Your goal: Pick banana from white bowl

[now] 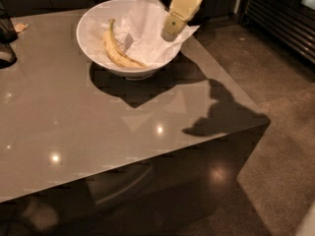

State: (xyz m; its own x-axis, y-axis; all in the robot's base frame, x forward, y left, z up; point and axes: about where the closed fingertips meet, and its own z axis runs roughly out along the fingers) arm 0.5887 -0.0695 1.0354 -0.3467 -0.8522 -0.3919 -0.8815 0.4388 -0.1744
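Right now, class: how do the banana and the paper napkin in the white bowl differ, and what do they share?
The banana is yellow, long and curved; the napkin is white and creased. The banana lies on the left; the napkin fills the right, poking over the rim. Both sit in the white bowl; the gripper hangs above the napkin.

Cream-yellow blocky plastic gripper (173,30), entering from the top edge right of centre, slanted, tip pointing down-left.

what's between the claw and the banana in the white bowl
In the camera view, a crumpled white paper napkin lies between the beige claw, hovering over the right rim of the round white bowl, and the curved yellow banana.
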